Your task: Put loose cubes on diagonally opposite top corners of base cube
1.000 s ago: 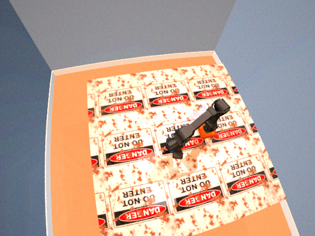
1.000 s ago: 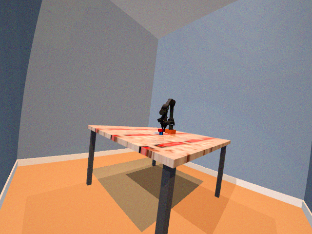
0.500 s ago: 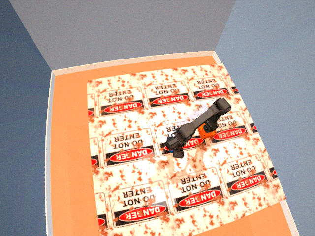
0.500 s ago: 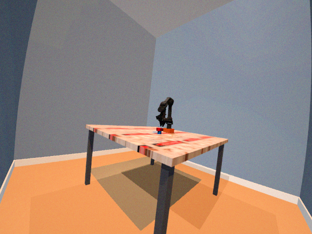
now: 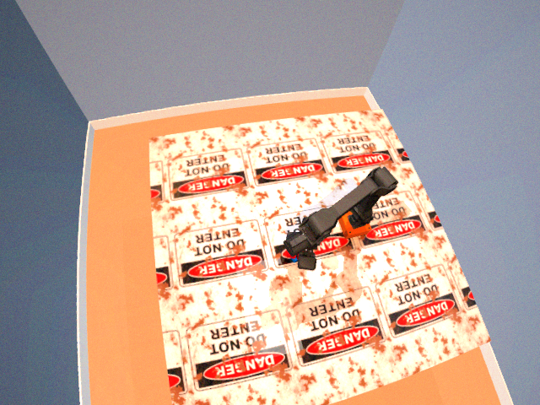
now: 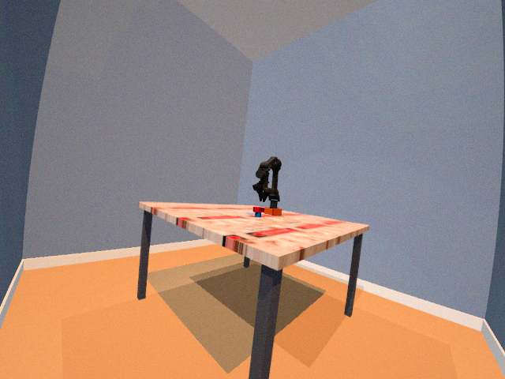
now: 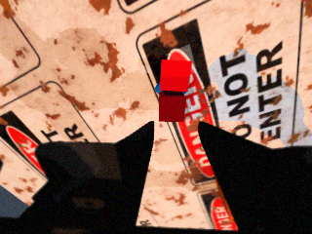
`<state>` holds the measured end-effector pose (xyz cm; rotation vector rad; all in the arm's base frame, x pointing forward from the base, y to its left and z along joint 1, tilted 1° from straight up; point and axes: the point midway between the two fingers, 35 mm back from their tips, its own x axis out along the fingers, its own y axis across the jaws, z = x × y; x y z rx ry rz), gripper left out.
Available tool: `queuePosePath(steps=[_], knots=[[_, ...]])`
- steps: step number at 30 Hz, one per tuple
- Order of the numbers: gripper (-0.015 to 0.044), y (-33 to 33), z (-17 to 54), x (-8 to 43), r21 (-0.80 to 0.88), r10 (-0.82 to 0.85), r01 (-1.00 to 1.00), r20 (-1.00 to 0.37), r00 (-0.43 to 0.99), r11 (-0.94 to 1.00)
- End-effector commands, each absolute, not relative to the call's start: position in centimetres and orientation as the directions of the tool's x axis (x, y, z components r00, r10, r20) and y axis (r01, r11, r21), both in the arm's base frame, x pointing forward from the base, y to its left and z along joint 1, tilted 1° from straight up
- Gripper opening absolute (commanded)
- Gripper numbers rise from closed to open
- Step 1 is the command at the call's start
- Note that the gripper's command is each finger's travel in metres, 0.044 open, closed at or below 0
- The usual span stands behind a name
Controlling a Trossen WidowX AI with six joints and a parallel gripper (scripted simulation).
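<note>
The blue base cube (image 6: 257,215) stands on the table and shows in the wrist view only as small bits beside the red cubes (image 7: 158,89). In the top view a bit of its blue (image 5: 294,259) shows beside the arm's end. A bright red cube (image 7: 175,75) (image 6: 256,208) and a darker, shadowed red cube (image 7: 172,108) sit side by side on top of it, with a narrow dark gap between them in the wrist view. Both look level. My gripper (image 7: 175,125) (image 6: 262,200) is open and empty, above the cubes. The arm hides the red cubes in the top view.
The orange robot base (image 5: 355,225) (image 6: 274,212) stands close to the stack. The table top (image 5: 235,296) (image 6: 326,234) carries printed danger signs and rust-coloured blotches. The black arm reaches over the table between its base and the cubes.
</note>
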<state>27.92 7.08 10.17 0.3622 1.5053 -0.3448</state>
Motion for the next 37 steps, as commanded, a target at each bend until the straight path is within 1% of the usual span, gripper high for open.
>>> queuePosePath(steps=[1, 5, 12, 13, 18, 24, 26, 37], knots=[[0.0205, 7.1, 11.0, 28.0, 0.022, 0.004, 0.439, -0.999, 0.042, 0.898], [0.0205, 7.1, 11.1, 28.0, 0.022, 0.004, 0.439, -0.999, 0.042, 0.898], [0.0389, 7.1, 11.8, 27.9, 0.021, 0.003, 0.437, -0.999, 0.040, 0.899], [0.0400, 7.1, 11.9, 27.9, 0.021, 0.003, 0.437, -0.999, 0.040, 0.899], [0.0400, 8.0, 11.7, 27.8, 0.021, 0.004, 0.436, -0.999, 0.040, 0.900], [0.0400, 16.1, 11.9, 26.3, 0.027, 0.011, 0.436, -0.999, 0.040, 0.900], [0.0400, 17.9, 12.0, 25.6, 0.027, 0.012, 0.437, -0.999, 0.036, 0.899], [0.0400, 18.1, 12.0, 25.5, 0.027, 0.012, 0.437, -0.999, 0.036, 0.899]])
